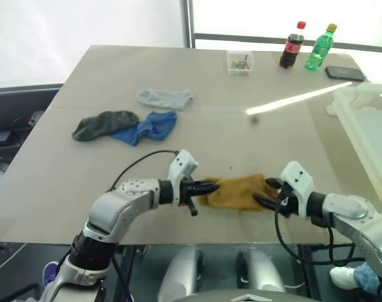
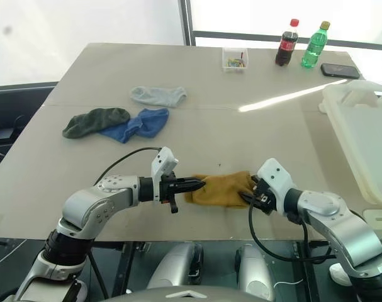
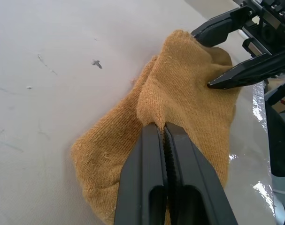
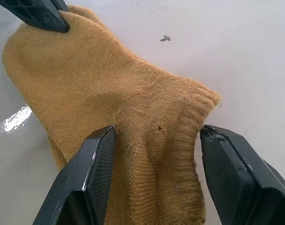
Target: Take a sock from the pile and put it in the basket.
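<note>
The mustard-yellow sock [image 1: 238, 192] lies flat near the table's front edge, apart from the pile. My left gripper [image 1: 213, 187] is shut on a pinched fold at the sock's left end [image 3: 180, 89]. My right gripper [image 1: 266, 192] is open at the sock's right end, its fingers [image 4: 93, 164] straddling the ribbed cuff [image 4: 156, 140]. The pile sits farther back on the left: a light grey sock [image 1: 165, 98], a dark green sock [image 1: 104, 124] and a blue sock [image 1: 146, 128]. The white basket [image 1: 360, 141] stands at the table's right edge.
At the far edge of the table stand a small clear box [image 1: 240, 61], a cola bottle [image 1: 292, 45], a green bottle [image 1: 320, 47] and a dark phone [image 1: 345, 73]. Bare tabletop [image 1: 253, 138] lies between the sock and the basket.
</note>
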